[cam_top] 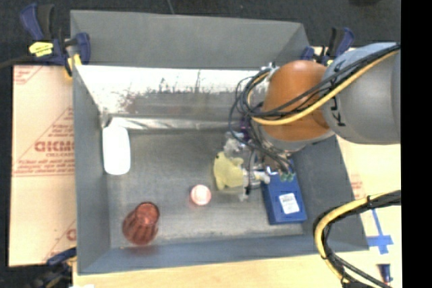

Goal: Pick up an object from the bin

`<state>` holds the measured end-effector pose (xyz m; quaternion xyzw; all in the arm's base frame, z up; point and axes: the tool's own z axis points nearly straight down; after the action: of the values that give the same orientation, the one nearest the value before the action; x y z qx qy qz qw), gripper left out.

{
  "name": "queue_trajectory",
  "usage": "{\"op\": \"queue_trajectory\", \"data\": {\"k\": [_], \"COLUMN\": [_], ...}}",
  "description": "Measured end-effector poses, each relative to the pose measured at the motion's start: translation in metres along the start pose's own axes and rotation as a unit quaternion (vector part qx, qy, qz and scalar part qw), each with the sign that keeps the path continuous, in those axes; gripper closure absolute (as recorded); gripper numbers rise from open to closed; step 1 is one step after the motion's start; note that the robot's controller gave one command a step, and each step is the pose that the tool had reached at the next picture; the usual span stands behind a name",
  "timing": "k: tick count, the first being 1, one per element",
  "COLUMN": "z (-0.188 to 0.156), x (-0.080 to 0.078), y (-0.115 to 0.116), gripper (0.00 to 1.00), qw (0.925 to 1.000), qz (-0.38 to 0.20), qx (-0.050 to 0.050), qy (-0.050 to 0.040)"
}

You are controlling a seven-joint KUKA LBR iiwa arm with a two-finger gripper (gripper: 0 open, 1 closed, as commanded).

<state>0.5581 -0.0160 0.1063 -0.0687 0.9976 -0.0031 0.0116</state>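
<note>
Pale-yellow crumpled lump [228, 173] lies a little right of the middle of the bin [90, 199] floor, with the gripper [250, 176] lowered right against its right side; whether the gripper is wide, narrow or closed on the lump I cannot tell. Above it the orange wrist cover [294, 102], wrapped in cables, points down into the bin, and the grey arm [368, 104] reaches in over the right wall. A blue box [284, 203] lies just right of the gripper, a small pinkish ball [200, 195] near the lump's lower left, and a red ridged cup [140, 222] and a white oblong bottle [116, 150] well apart on the left.
</note>
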Motion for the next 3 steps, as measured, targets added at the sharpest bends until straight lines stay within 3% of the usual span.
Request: {"op": "queue_trajectory", "data": {"k": [1, 2, 3], "z": [0.012, 0.012, -0.048], "x": [0.006, 0.006, -0.007], "y": [-0.005, -0.005, -0.017], "gripper": [1.00, 1.00, 1.00], "qw": [0.9973, 0.9973, 0.9995], "qz": [-0.073, -0.073, -0.031], "qx": [-0.002, -0.002, -0.003], "qy": [-0.0022, -0.0022, -0.0011]}}
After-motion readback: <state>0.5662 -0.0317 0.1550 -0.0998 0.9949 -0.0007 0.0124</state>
